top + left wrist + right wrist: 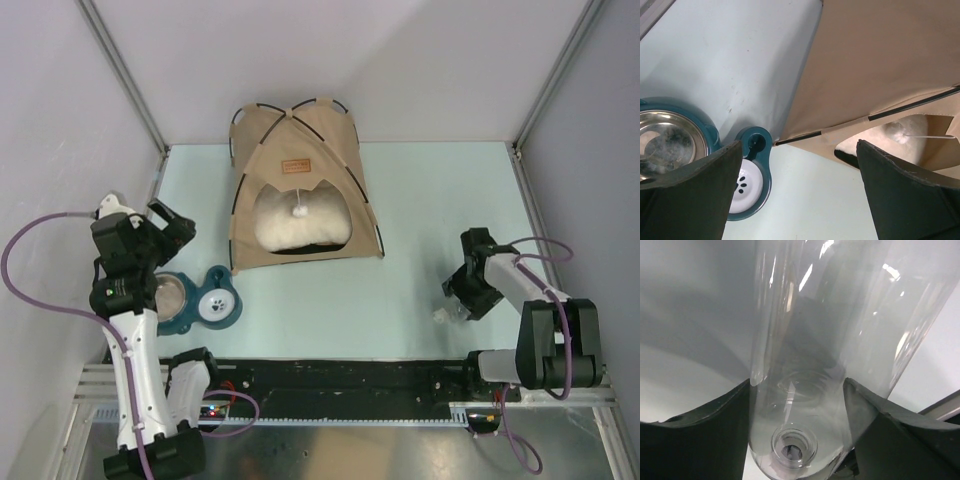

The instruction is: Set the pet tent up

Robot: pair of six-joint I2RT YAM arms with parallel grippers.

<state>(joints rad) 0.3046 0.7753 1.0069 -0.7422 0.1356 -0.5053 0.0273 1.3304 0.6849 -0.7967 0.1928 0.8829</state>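
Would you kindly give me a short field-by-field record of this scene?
tent: tan fabric pet tent, black-edged, standing at the back of the pale blue table
inside: cream pillow; white pompom hanging at the opening
left gripper: open, empty, near the teal double-bowl feeder
right gripper: jaws flank a clear plastic bottle; grip unclear

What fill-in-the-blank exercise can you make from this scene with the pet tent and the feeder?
1. Inside the tan fabric pet tent lies a cream rectangular pillow, and a small white ____ hangs at the entrance.
2. The teal plastic double feeder sits on the table nearest the ____ arm.
3. The right tool has a clear plastic ____ between its fingers.
4. The left tool is ____ and holds nothing.

Missing words: pompom; left; bottle; open.
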